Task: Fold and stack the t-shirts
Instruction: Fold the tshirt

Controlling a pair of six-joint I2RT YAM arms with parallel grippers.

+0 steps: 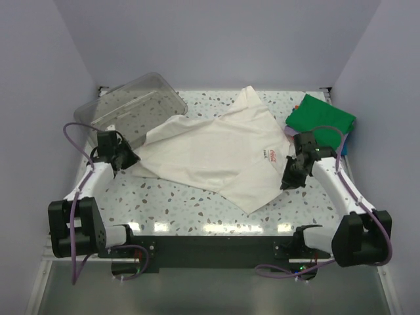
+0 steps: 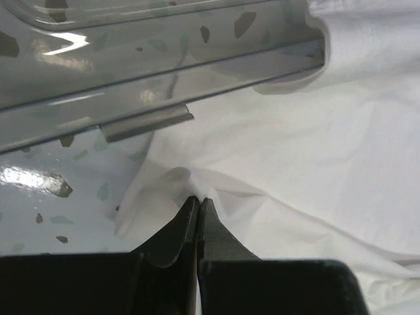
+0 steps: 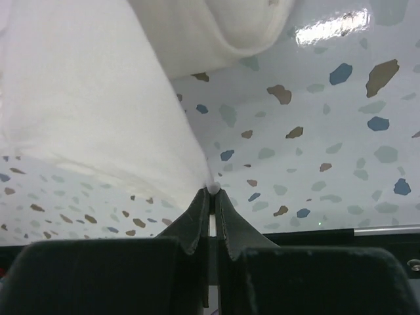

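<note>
Across the speckled surface (image 1: 197, 210), the cream t-shirt (image 1: 216, 154) looks light and limp; left claw (image 1: 128, 159) and right claw (image 1: 289, 178), both closed, pinch its opposite edges, sensible holds.

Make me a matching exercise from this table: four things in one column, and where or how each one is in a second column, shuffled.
Things:
1. cream-white cloth t-shirt with small red chest logo
2. folded green cloth t-shirt
3. clear rectangular plastic tub
4. left end effector

States:
a. far left of the speckled table
b. shut on a pinch of white cloth
c. spread out across the middle
d. far right of the table

Pairs: 1-c, 2-d, 3-a, 4-b.
</note>
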